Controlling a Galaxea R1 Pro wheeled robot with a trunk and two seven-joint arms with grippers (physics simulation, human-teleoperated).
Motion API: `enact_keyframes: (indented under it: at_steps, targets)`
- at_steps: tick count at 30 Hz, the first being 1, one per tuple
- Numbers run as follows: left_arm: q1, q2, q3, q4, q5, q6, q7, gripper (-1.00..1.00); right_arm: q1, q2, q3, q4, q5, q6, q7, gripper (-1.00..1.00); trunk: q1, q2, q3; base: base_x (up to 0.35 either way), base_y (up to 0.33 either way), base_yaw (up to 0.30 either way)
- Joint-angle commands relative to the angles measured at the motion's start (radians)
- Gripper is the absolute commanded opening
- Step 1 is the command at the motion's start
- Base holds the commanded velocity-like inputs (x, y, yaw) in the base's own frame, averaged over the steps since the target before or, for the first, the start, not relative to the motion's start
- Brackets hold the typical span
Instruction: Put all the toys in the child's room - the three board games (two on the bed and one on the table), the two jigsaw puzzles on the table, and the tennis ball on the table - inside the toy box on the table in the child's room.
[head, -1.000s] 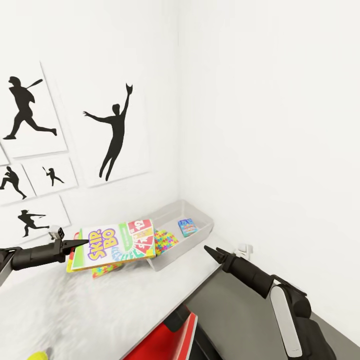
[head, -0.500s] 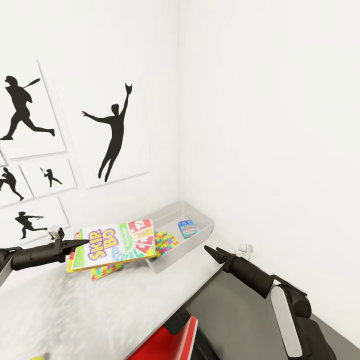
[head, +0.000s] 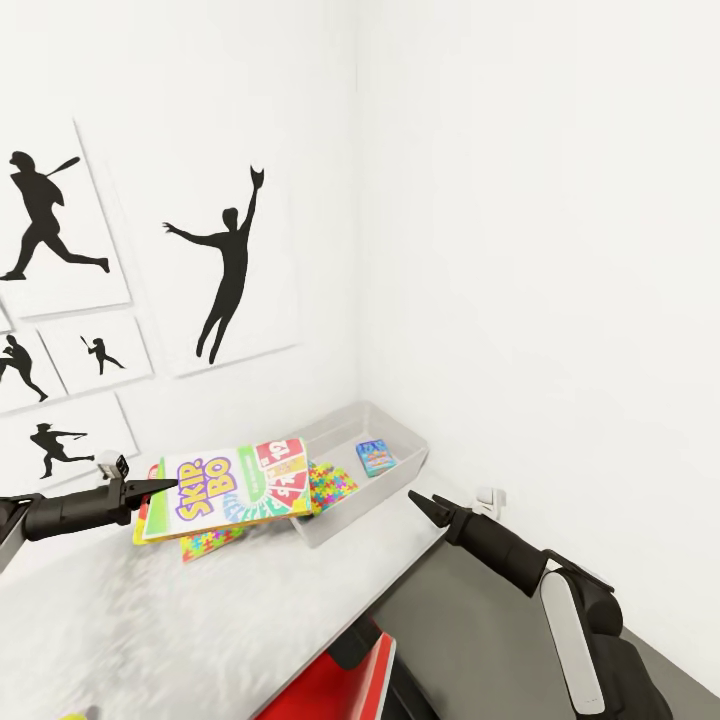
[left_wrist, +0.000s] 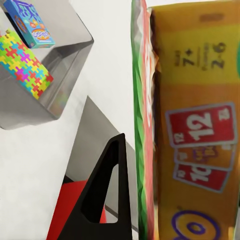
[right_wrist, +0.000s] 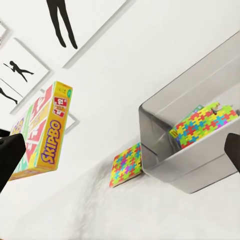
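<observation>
- Above the table, beside the toy box: SKIP-BO board game hanging clamped in the left gripper.
- Inside the toy box: blue board game lying, jigsaw puzzle leaning.
- Beneath the held game: second jigsaw puzzle resting on the table.
- Off the table edge: right gripper hovering, fingers apart, holding nothing.

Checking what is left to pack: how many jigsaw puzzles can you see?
2. One jigsaw puzzle leans inside the toy box; the other jigsaw puzzle lies on the table beside the box.

Glossy cardboard SKIP-BO box; smooth grey plastic toy box; glossy table.
</observation>
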Motion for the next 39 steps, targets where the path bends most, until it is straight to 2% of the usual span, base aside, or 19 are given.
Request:
enact_keyframes:
  at_steps: [1,24,31,34,36,38,39]
  targets:
    - [-0.001,0.0,0.0,0.0,0.0,0.01,-0.004,-1.0,-0.001,0.001,-0.002,0.0,-0.003,0.006,0.003,1.0,0.001,-0.002,-0.002,0.0,0.0,0.0]
    - [-0.001,-0.001,-0.001,0.0,0.0,0.009,-0.004,-1.0,-0.001,0.001,-0.014,-0.001,-0.014,0.007,0.004,1.0,0.001,-0.002,-0.002,0.0,0.0,0.0]
    - [-0.001,-0.012,0.002,0.004,-0.003,0.018,-0.004,-1.0,-0.001,0.001,-0.016,-0.001,-0.015,0.008,0.005,1.0,0.001,-0.002,-0.002,0.0,0.0,0.0]
    - [-0.013,-0.048,0.003,-0.001,0.001,0.036,0.09,-1.0,-0.001,0.001,-0.035,-0.002,-0.017,0.009,0.005,1.0,0.001,-0.002,-0.002,0.0,0.0,0.0]
    - [-0.061,-0.085,0.005,-0.003,0.001,0.067,0.17,-1.0,-0.001,0.001,-0.057,-0.003,-0.017,0.009,0.009,1.0,0.001,-0.002,-0.002,0.0,0.0,0.0]
    - [-0.131,-0.139,0.006,-0.004,0.002,0.103,0.283,-1.0,-0.001,0.001,-0.089,-0.005,-0.017,0.009,0.033,1.0,0.001,-0.002,-0.002,0.0,0.0,0.0]
    - [-0.141,-0.151,0.006,-0.004,0.002,0.108,0.307,-1.0,-0.001,0.001,-0.095,-0.006,-0.017,0.009,0.041,1.0,0.001,-0.002,-0.002,0.0,0.0,0.0]
